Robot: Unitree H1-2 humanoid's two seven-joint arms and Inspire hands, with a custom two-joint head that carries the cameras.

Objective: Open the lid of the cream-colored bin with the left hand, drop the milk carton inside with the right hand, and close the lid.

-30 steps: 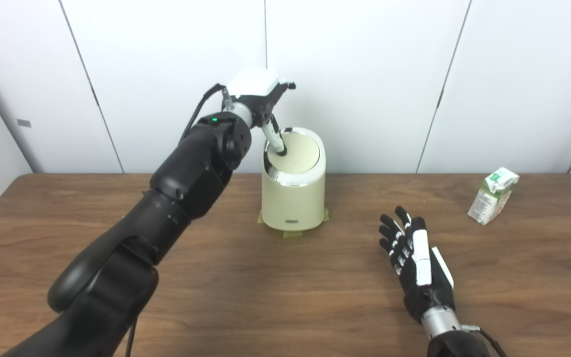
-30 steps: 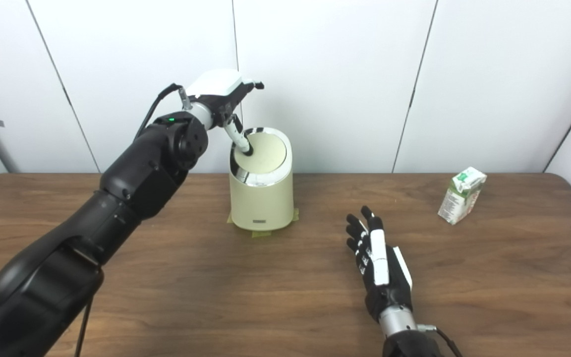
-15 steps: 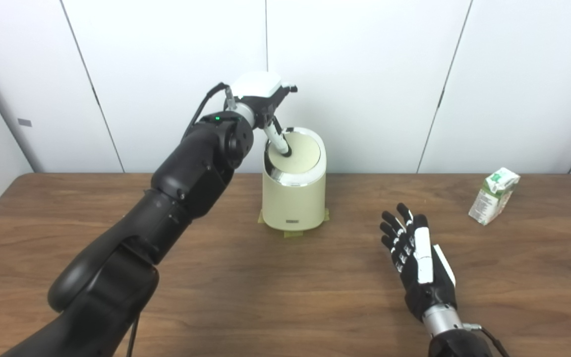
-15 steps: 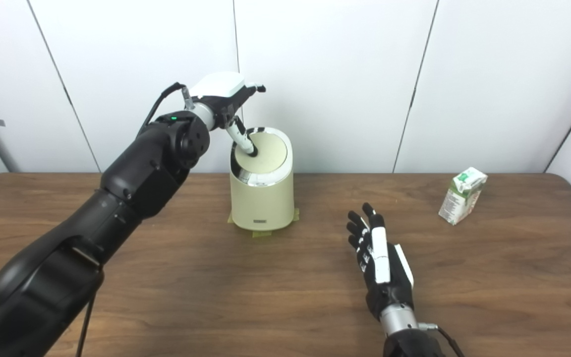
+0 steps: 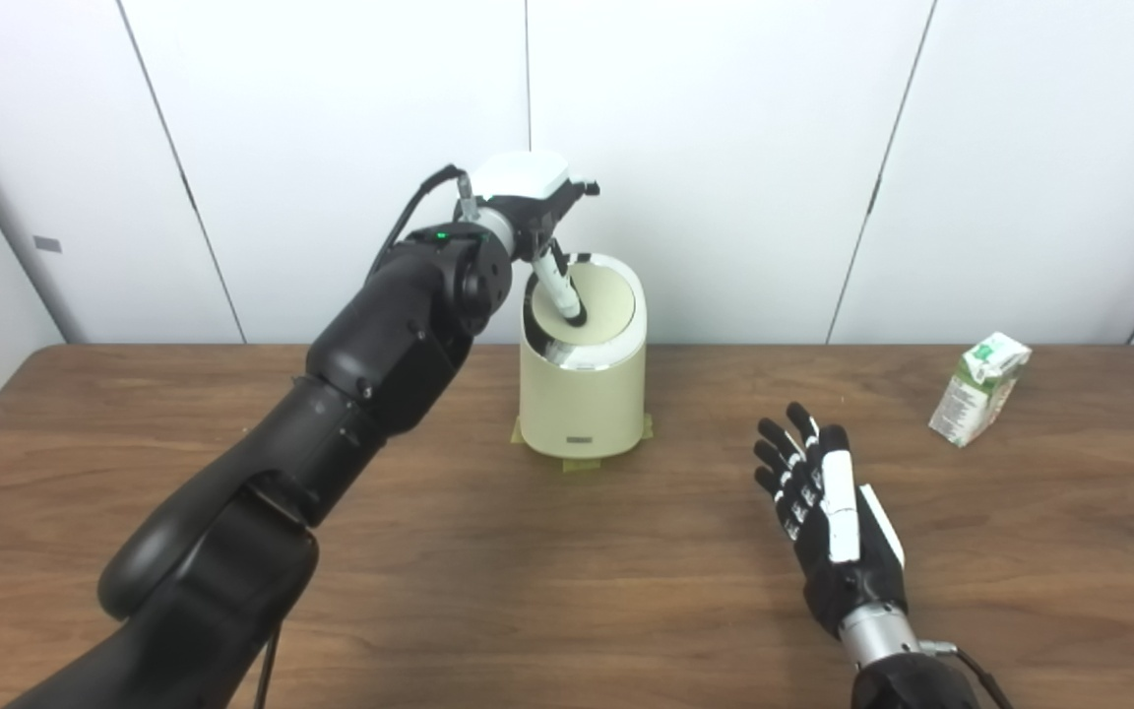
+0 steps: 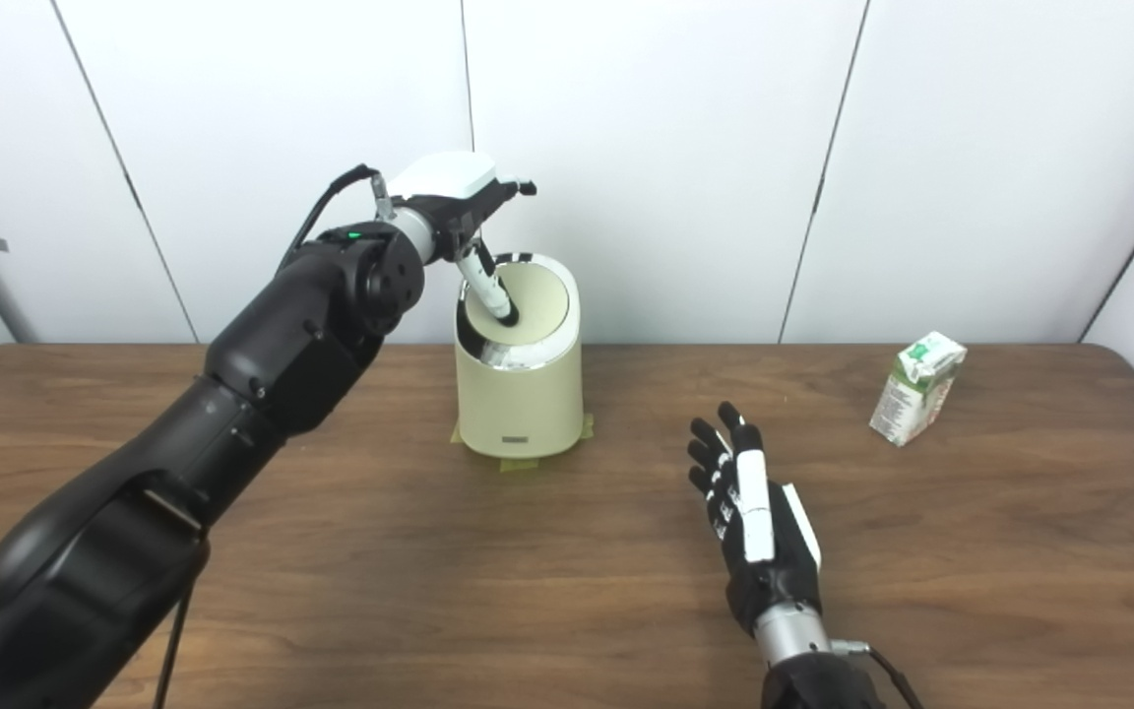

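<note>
The cream-colored bin (image 5: pixel 583 399) stands at the table's back middle on tape patches. Its round lid (image 5: pixel 602 307) is shut, lying flush in the chrome rim. My left hand (image 5: pixel 533 202) hovers above the bin's back left, one finger (image 5: pixel 559 290) stretched down and pressing on the lid; it holds nothing. The milk carton (image 5: pixel 978 388), white and green, stands upright far right on the table. My right hand (image 5: pixel 828 517) hovers open, fingers spread, in front and right of the bin, well left of the carton.
The wooden table (image 5: pixel 488 561) spans the view, with white wall panels close behind the bin. My left arm (image 5: pixel 350 384) crosses the table's left half up to the bin.
My left hand has shifted slightly right and its finger has moved across the lid towards its near side, the lid still shut. The right hand and carton have stayed put.
</note>
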